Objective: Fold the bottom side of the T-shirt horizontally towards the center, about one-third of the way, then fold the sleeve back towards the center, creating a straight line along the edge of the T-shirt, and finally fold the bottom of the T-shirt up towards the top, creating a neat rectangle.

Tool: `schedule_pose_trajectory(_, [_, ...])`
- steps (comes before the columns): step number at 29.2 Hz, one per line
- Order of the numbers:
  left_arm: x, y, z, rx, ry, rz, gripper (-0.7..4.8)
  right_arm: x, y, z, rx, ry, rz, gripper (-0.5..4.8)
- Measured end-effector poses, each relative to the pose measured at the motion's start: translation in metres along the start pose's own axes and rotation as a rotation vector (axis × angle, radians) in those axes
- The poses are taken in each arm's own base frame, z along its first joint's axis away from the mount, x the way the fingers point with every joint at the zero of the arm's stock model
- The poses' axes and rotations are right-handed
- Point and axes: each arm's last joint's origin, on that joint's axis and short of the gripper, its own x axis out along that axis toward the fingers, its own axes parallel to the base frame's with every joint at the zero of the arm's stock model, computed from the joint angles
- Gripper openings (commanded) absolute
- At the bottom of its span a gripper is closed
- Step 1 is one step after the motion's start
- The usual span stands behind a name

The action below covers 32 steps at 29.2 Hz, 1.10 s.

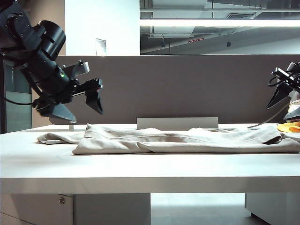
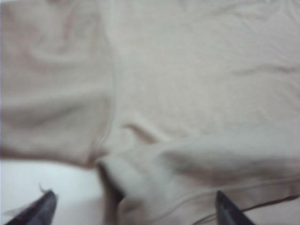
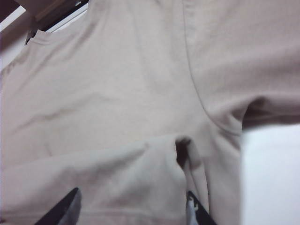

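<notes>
Now the large plain beige cotton T-shirt (image 1: 187, 139) lies flat across the white tabletop (image 1: 140, 166), folded into a long low band that runs nearly the whole width of the table in the exterior view, with one short sleeve (image 1: 58, 138) sticking out at its left end.

Above that left end hangs the black left gripper (image 1: 82, 110), clear of the cloth and tilted down toward it, its two dark fingers spread wide with nothing between them. In the left wrist view the two fingertips (image 2: 40, 210) stand far apart at the edge of the picture, and the T-shirt (image 2: 187, 93) fills almost everything beyond them; a folded-over flap with a stitched hem (image 2: 206, 197) lies between the tips, and the bare table (image 2: 47, 178) shows beside it.

The black right gripper (image 1: 281, 96) hangs at the far right of the exterior view, above the right end of the shirt and apart from it. In the right wrist view its fingertips (image 3: 63, 211) are parted and hold nothing; the T-shirt (image 3: 117, 93) spreads out beyond them, with a sleeve (image 3: 253, 70) to one side and a folded edge (image 3: 117, 154) lying just past the tips.

A yellow and white packet (image 1: 289, 126) rests on the table at the shirt's right end.
</notes>
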Motion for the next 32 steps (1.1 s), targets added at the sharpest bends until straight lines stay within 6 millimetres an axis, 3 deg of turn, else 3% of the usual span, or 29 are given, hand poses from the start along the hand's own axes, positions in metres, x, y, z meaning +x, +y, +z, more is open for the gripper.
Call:
schedule_pose_trajectory(9, [-0.005, 0.004, -0.021, -0.077, 0.230, 0.003, 4.79, -0.007, -0.010, -0.017, 0.064, 0.161, -0.110, 2.84])
schedule_pose_trajectory(18, [-0.003, -0.008, -0.027, -0.085, 0.283, -0.065, 4.79, -0.006, -0.007, -0.029, 0.083, 0.262, -0.127, 2.69])
schedule_pose_trajectory(21, [-0.002, -0.009, -0.028, -0.083, 0.288, -0.063, 4.27, -0.007, -0.007, -0.030, 0.077, 0.277, -0.131, 2.69])
schedule_pose_trajectory(26, [0.006, -0.007, -0.036, -0.098, 0.317, -0.058, 4.08, -0.006, -0.006, -0.033, 0.078, 0.299, -0.133, 2.64])
schedule_pose_trajectory(31, [0.012, -0.008, -0.039, -0.111, 0.329, -0.099, 3.91, -0.007, -0.007, -0.034, 0.079, 0.309, -0.158, 2.14])
schedule_pose_trajectory(32, [0.013, -0.009, -0.038, -0.114, 0.327, -0.104, 3.60, -0.007, -0.007, -0.035, 0.077, 0.311, -0.159, 1.87])
